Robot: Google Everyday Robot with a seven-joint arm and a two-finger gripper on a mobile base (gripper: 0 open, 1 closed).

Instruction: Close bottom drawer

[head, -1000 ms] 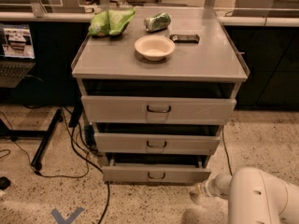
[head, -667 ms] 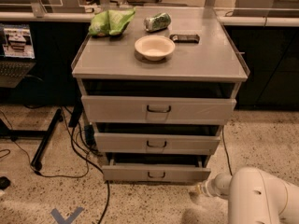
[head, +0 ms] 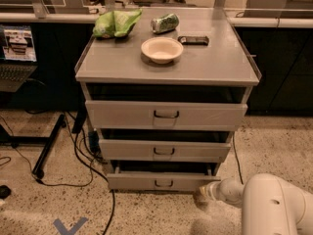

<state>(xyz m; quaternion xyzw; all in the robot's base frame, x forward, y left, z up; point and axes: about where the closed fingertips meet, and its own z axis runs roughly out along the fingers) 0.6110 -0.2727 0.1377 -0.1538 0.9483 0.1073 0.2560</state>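
The grey metal cabinet point(head: 166, 62) has three drawers. The bottom drawer point(head: 161, 181) is the slimmest front with a small dark wire handle point(head: 164, 184). It stands pulled out a little, with a dark gap above its front. My gripper point(head: 201, 195) is at the end of the white arm point(head: 274, 204) at lower right. It sits low near the floor, at the right end of the bottom drawer's front.
The middle drawer point(head: 164, 150) and top drawer point(head: 166, 115) sit above. On top lie a white bowl point(head: 162, 49), a green bag point(head: 116, 22), a can point(head: 165, 22) and a dark snack bar. Cables point(head: 78, 155) run on the floor at left, near a laptop point(head: 17, 58).
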